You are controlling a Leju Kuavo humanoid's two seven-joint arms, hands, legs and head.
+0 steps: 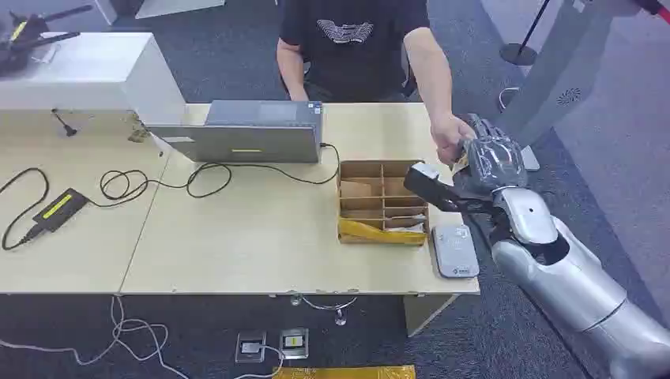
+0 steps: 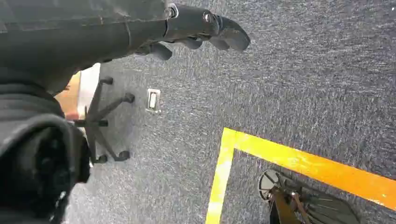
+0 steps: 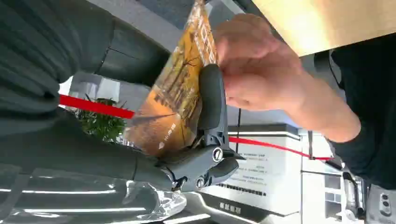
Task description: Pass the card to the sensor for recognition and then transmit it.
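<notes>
An orange-yellow card point(image 3: 177, 98) sits in my right hand point(image 1: 490, 162), pinned by a dark finger point(image 3: 212, 107) across its face. In the head view only a corner of the card point(image 1: 460, 163) peeks out beside the hand. A person's hand point(image 1: 449, 136) reaches across the table and grips the same card at its far end point(image 3: 261, 70). My hand hovers past the table's right edge, behind the flat grey sensor point(image 1: 454, 250). My left hand point(image 2: 201, 28) hangs over the carpet, its fingers loosely stretched and holding nothing.
A brown compartment box point(image 1: 382, 202) with more cards stands left of the sensor. A grey laptop point(image 1: 249, 134) sits mid-table, with black cables and a power adapter point(image 1: 57, 208) to its left. The person sits behind the table. A white block point(image 1: 79, 71) is at back left.
</notes>
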